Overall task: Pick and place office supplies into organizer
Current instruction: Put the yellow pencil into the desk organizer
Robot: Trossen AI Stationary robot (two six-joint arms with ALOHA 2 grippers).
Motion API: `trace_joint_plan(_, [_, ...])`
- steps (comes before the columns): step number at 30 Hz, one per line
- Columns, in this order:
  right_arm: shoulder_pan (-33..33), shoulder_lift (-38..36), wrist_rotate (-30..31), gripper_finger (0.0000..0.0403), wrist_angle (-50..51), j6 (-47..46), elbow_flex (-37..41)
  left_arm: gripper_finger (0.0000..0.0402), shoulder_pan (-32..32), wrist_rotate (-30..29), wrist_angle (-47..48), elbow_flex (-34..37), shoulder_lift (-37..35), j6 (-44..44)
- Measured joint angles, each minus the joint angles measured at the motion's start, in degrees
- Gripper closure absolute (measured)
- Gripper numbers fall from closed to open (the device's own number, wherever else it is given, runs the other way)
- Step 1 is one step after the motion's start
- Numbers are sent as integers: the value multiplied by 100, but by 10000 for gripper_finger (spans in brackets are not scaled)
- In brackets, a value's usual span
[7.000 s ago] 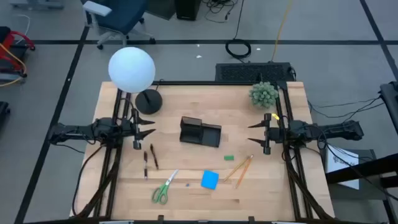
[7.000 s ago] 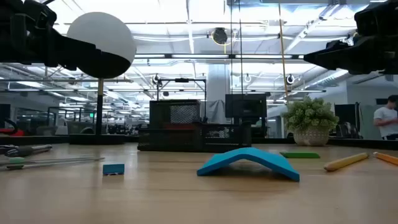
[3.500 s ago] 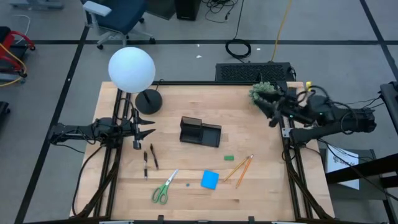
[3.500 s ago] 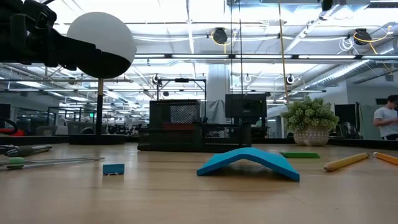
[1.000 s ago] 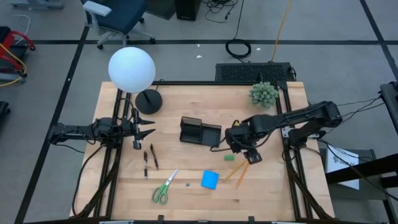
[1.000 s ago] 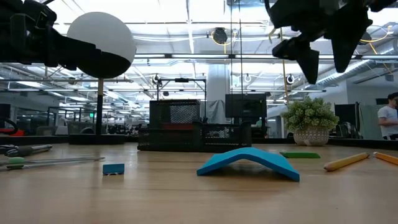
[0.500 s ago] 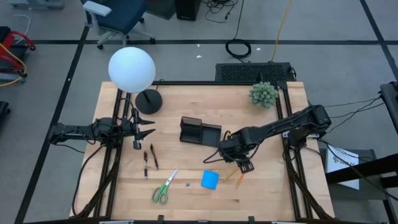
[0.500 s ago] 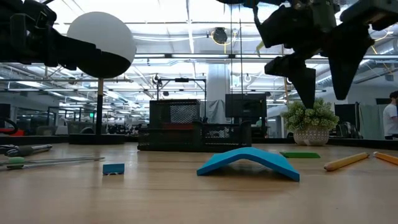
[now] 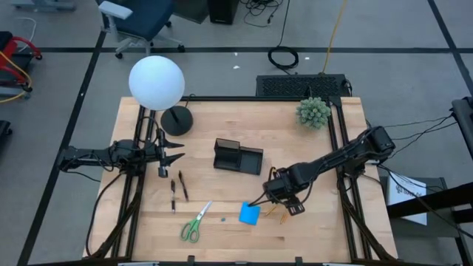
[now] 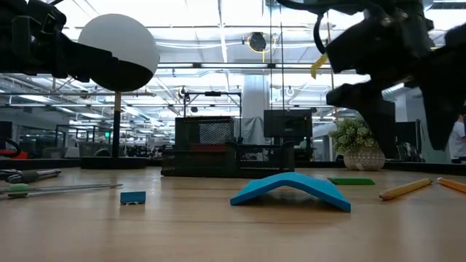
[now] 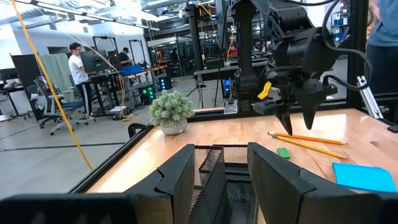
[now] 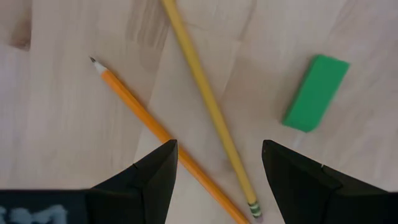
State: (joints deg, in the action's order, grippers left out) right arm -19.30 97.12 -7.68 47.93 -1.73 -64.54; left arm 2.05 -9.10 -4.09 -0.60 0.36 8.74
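High view shows us the whole worktop [image 9: 148, 222], and by our reading the task has barely begun: nothing appears to sit in the organizer [image 9: 237, 157], which stands near the middle, and as far as we can see every supply lies loose in front of it. Largest of these are the green-handled scissors [image 9: 195, 223] toward the left front, then the blue square pad [image 9: 249, 213] just to their right. The two dark pens [image 9: 177, 190] lie left of the scissors, near the waiting left gripper [image 9: 171, 153], whose jaws stand spread and hold nothing; it hangs at the left edge. The two orange-yellow pencils [image 12: 186, 112] lie side by side beneath the right gripper [image 9: 284, 201], which hovers over them just right of the pad. In the right wrist view its jaws are wide apart, straddling the pencils without touching either. The tiny green eraser [image 12: 315, 93] rests close beside the pencils. We judge that a pencil is the first pick, so all the supplies are left to place.
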Motion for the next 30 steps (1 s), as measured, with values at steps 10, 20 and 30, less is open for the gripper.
trace_joint_plan(10, [-147, 0, 63, 179, -403, 457, 289, 247, 0, 0, -1, 0, -1, -1])
trace_joint_plan(20, [-169, 3, 634, 179, -535, 1349, 306, 247, 0, 0, -1, -1, -1, 0])
trace_joint_plan(30, [-171, 150, 616, 179, -897, 1297, 500, 247, 2, 2, 1, 0, -1, 0])
